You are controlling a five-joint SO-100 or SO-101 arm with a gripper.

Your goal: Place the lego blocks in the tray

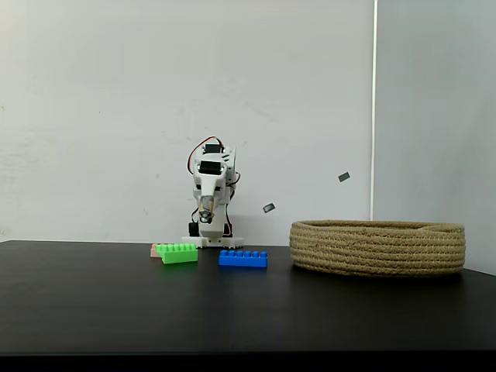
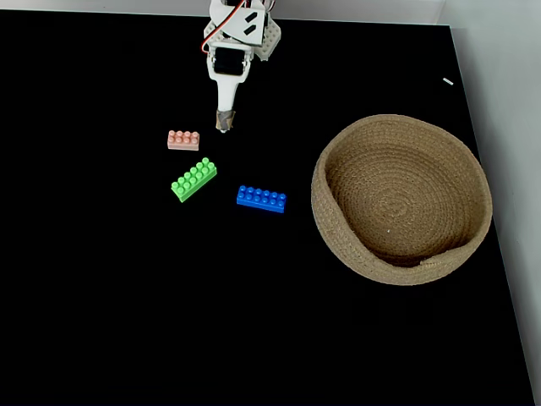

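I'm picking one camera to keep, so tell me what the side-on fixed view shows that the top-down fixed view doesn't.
In the side-on fixed view: the wall behind, the basket's low outer wall, and the gripper raised off the table. In the top-down fixed view: the basket's bare inside, and the pink brick whole and apart from the green brick. In both fixed views: the blue brick and the green one lying outside the basket.

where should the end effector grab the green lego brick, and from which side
Probably from straight above, closing across the two long smooth sides of the green brick at mid-length. It lies flat, studs up, turned diagonally in the top-down fixed view, so the wrist would need to rotate to match. The pink brick and blue brick lie apart from it, leaving room.
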